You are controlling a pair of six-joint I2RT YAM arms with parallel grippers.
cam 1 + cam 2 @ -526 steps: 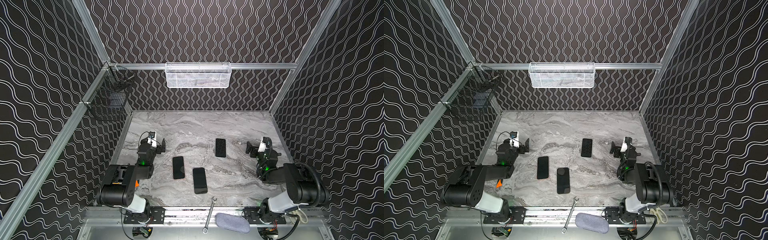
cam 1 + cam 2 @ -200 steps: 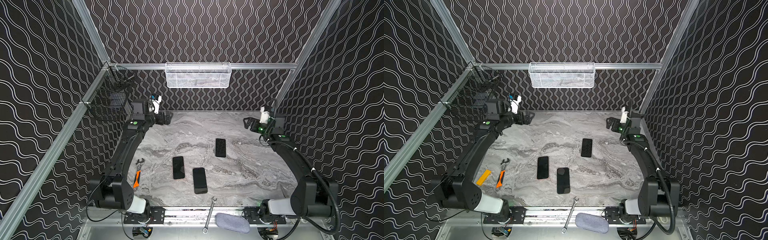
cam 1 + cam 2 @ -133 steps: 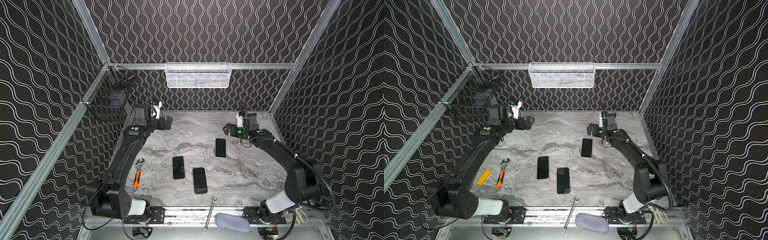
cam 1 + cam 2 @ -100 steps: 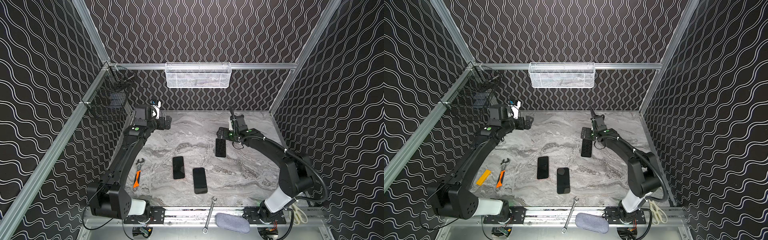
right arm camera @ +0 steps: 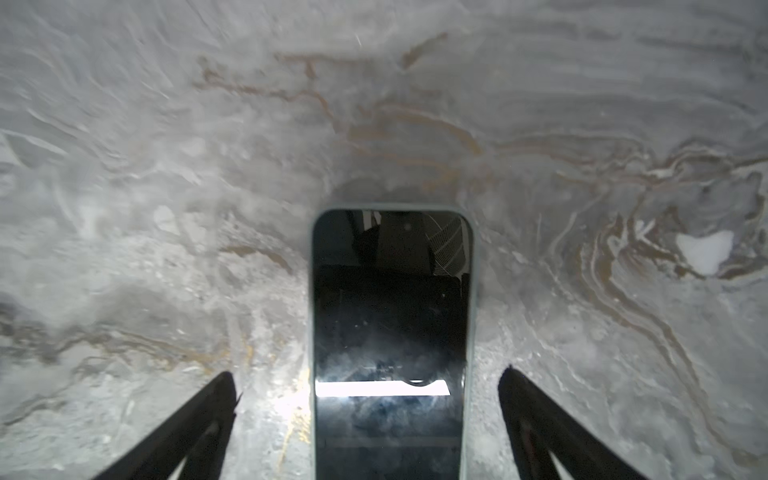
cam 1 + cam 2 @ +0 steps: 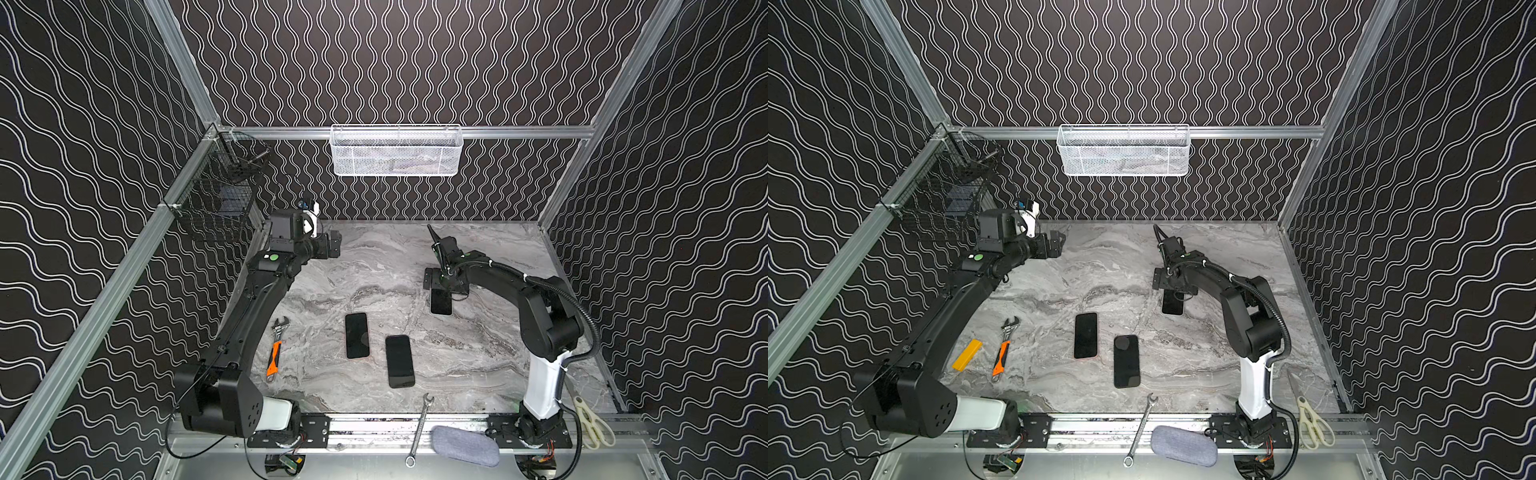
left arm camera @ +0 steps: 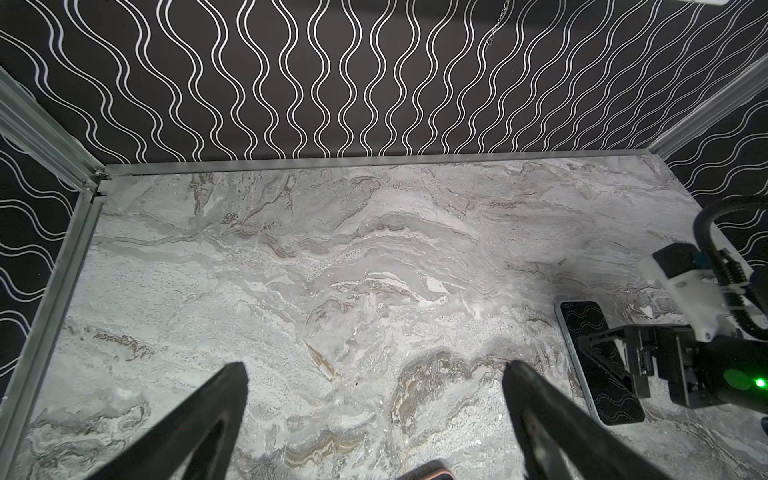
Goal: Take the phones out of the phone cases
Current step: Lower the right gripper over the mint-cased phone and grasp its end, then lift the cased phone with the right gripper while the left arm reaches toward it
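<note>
Our right gripper (image 5: pixel 365 372) hangs wide open, empty, over the far phone (image 5: pixel 390 291). It looks slippery, so we'd pinch the case (image 5: pixel 475 257) by its sides.

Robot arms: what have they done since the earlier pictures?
Both arms unfolded from the front and reached back. The right hand then swung inward, now open over the black phone in its pale case; the left hand is open, empty. Nothing grasped; no phone moved.
</note>
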